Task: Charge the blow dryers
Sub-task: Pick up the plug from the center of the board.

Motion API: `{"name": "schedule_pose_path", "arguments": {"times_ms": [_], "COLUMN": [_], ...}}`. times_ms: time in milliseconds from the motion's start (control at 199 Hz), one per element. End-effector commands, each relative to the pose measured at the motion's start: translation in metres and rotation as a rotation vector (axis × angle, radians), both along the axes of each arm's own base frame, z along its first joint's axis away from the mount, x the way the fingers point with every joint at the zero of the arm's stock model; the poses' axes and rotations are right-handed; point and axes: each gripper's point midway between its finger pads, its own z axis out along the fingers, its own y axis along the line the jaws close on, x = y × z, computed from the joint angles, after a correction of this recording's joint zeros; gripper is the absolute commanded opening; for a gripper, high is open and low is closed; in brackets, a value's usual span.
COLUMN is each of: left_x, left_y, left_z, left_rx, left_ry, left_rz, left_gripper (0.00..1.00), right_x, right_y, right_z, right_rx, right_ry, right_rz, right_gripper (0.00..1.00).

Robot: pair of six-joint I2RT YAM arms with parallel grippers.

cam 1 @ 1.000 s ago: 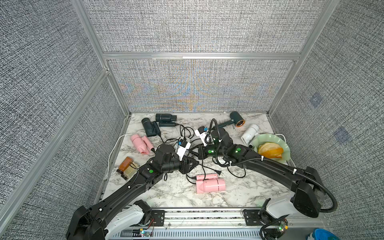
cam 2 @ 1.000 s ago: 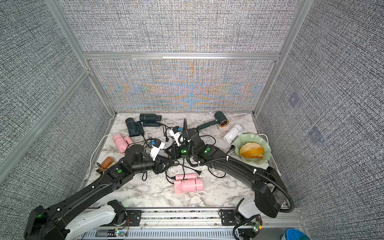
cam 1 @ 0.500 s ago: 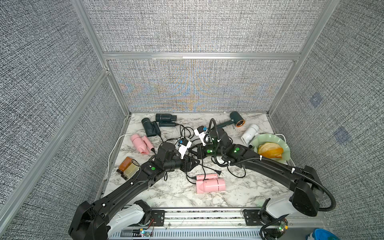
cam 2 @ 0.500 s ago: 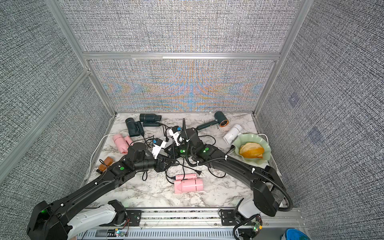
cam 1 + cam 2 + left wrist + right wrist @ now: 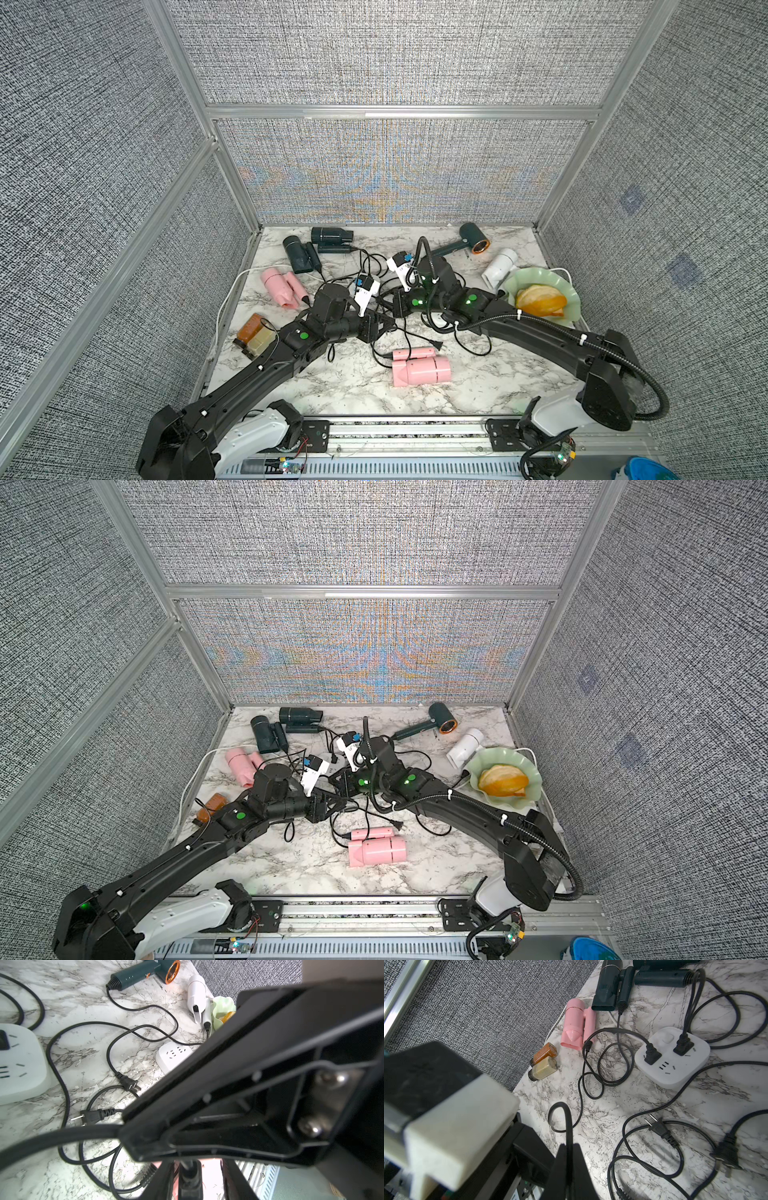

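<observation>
Near table (image 5: 490, 386) centre, R gripper (image 5: 568, 1159) is clamped on a limp black cord (image 5: 567, 1122), L gripper (image 5: 384, 326) jaws apart round a cord; pink dryer (image 5: 422, 370) lies just nearer, prob. light, cord floppy, so grab at stiff plug (image 5: 658, 1127).

green copper-ringed blow dryer (image 5: 135, 974) and white blow dryer (image 5: 196, 989) lie on marble; loose plug (image 5: 127, 1084) near white power strip (image 5: 173, 1055).

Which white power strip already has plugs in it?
The strip near the pink dryer: two black plugs sit in it. The other strip, by the white dryer, shows only bare sockets.
</observation>
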Motion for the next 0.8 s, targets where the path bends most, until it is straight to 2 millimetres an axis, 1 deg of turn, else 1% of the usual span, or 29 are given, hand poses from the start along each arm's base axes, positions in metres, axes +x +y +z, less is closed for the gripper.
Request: {"name": "schedule_pose_path", "arguments": {"times_ms": [0,110,176,406,527,733,798], "left_x": [0.000,-0.002,-0.003,-0.002,0.000,0.002,0.002], "left_y": [0.000,-0.002,-0.002,0.001,0.003,0.004,0.003], "left_z": [0.002,0.003,0.000,-0.004,-0.004,-0.007,-0.007], "left_rx": [0.003,-0.007,0.003,0.040,0.043,0.050,0.049], "left_ry": [-0.008,-0.005,0.003,0.019,0.019,0.032,0.036], "left_rz": [-0.008,-0.027,-0.031,-0.028,-0.018,-0.019,-0.024], "left_gripper": [0.36,0.34,0.32,0.31,0.26,0.23,0.20], "right_x": [0.001,0.002,0.002,0.002,0.001,0.000,0.000], "right_y": [0.001,0.002,0.003,0.004,0.005,0.005,0.005], "right_z": [0.001,0.000,0.001,-0.002,-0.002,-0.002,-0.001], "right_rx": [-0.006,-0.013,-0.014,-0.034,-0.037,-0.042,-0.041], "right_ry": [-0.007,-0.007,-0.010,-0.017,-0.018,-0.024,-0.026], "right_rz": [-0.001,-0.002,0.001,0.003,0.009,0.010,0.011], "right_gripper": [0.08,0.08,0.08,0.08,0.08,0.08,0.08]}}
